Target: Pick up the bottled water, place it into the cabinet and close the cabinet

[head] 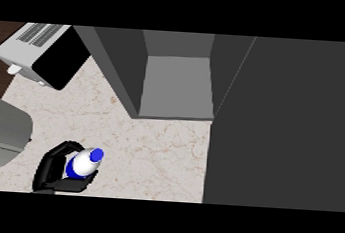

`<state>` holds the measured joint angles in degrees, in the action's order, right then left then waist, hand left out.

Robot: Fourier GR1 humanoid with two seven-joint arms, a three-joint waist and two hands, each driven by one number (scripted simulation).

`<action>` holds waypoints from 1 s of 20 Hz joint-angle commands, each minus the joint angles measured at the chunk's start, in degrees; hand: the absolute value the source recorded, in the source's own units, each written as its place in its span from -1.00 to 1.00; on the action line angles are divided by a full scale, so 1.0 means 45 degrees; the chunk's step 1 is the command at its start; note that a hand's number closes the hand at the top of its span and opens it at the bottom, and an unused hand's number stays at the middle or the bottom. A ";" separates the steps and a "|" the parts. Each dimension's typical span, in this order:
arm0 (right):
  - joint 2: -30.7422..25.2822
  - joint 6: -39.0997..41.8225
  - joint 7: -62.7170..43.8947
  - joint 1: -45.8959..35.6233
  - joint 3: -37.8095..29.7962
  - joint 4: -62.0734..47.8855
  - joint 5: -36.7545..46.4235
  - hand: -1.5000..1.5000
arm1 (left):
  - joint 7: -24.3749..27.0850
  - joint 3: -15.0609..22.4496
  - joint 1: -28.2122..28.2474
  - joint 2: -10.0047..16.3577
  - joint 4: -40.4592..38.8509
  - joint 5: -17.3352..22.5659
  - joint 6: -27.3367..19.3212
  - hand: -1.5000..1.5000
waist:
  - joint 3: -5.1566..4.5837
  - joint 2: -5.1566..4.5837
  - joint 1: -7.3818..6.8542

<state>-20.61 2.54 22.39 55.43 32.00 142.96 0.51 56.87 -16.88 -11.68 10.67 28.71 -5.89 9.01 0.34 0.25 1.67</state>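
The bottled water (84, 163), white with a blue cap and blue label, is at the lower left over the marble counter (155, 152). My left hand (52, 170) is shut on it, black fingers curled round its body, and the cap points up and to the right. The grey cabinet (176, 86) stands open at top centre, showing a bare pale shelf inside. Its dark door (286, 125) is swung out and fills the right side of the view. My right hand does not show.
A light grey toaster (43, 50) with a black side sits at the upper left. A large grey rounded shape (4, 133) fills the left edge beside my hand. Bare counter lies between the bottle and the cabinet.
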 commanded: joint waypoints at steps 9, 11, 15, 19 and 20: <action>-0.0864 -0.0660 -0.0343 0.0648 0.0431 0.1841 0.0843 -1.00 | 0.0239 0.2229 -0.0296 -0.2333 0.0693 -0.0332 -0.0962 1.00 | -0.0084 0.0021 -0.0180; -0.0837 -0.0703 -0.0077 0.0210 -0.0090 0.1082 0.0286 -1.00 | -0.1296 0.2594 -0.0913 -0.2347 0.1611 0.0231 -0.0947 1.00 | -0.0067 0.0027 -0.0267; -0.1135 -0.0834 0.0220 0.0611 0.0094 0.1160 0.0269 -1.00 | -0.1310 0.4201 -0.0615 -0.2361 0.2280 0.1907 -0.1309 1.00 | -0.0077 0.0020 -0.0209; -0.1507 -0.0737 -0.0057 0.0250 -0.0857 0.1530 -0.0668 -1.00 | -0.3639 0.5493 -0.1598 -0.2367 0.3878 0.3203 -0.2312 1.00 | -0.0068 0.0006 -0.0266; -0.1425 -0.0842 0.0479 0.0828 -0.0108 0.1184 0.0038 -1.00 | -0.3916 0.6568 -0.1268 -0.2367 0.4361 0.3888 -0.3252 1.00 | -0.0076 0.0051 -0.0109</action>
<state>-25.28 -1.16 25.77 56.76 31.85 142.79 0.63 45.06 5.79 -17.05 0.20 42.24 5.60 -0.34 0.00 0.39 0.93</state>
